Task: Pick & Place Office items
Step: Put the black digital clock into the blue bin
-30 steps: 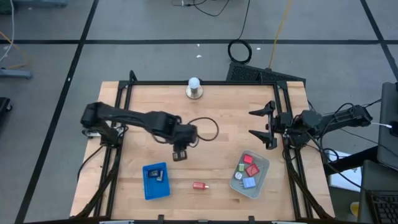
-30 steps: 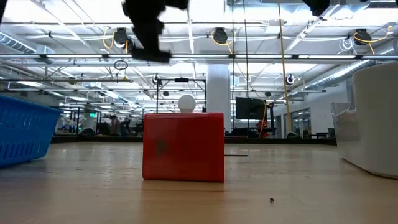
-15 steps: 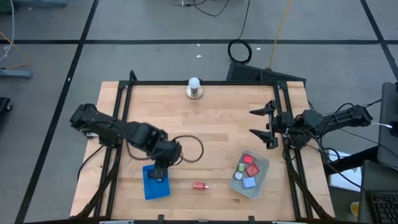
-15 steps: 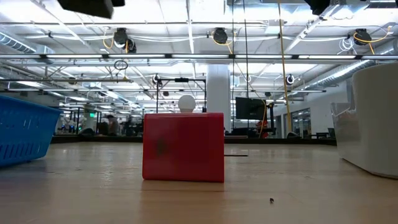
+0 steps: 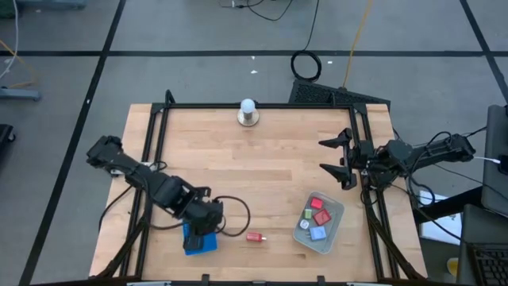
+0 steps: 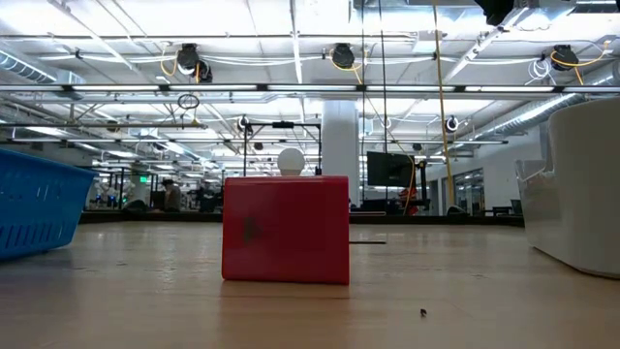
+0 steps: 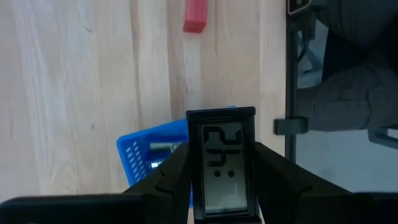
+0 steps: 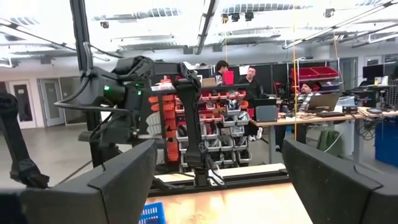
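While the left gripper (image 7: pixel 221 186) held a small black clock (image 7: pixel 221 163) between its closed fingers, it hung well above the blue tray (image 5: pixel 193 242) near the table's front edge. At least one item already lay in that tray. A red block (image 5: pixel 254 237) lay on the bare wood between the tray and the clear bin (image 5: pixel 333 230), so it seemed not yet sorted. Several red, blue and pale pieces lay in the bin. The right gripper (image 5: pixel 337 164) waited with jaws wide open and empty at the table's right side. I judged the task partly done.
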### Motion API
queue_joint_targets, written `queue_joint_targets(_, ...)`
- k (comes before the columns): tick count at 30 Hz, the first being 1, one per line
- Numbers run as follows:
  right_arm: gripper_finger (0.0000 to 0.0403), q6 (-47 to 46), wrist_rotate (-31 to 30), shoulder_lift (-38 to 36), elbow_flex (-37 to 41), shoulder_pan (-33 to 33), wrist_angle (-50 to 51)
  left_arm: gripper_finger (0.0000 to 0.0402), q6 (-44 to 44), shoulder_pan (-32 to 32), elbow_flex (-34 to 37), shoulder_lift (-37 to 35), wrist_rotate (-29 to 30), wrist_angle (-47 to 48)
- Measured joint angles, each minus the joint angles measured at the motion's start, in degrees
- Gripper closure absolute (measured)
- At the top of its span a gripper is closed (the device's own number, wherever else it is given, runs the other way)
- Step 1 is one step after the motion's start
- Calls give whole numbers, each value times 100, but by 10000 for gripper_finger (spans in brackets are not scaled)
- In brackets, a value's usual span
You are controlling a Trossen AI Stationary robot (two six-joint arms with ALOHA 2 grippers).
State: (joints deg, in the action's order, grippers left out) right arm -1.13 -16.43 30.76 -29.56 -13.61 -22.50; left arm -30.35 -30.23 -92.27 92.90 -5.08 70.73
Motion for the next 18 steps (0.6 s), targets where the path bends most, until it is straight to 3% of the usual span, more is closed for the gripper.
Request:
queue_joint_targets(9,64,-170,2,12,0,2,-121,267,63,-234,534,-107,94,-213)
queue_joint_targets(18,64,-274,6,22,0,1,-277,267,-333,-175,2803,-1565,57,-2401)
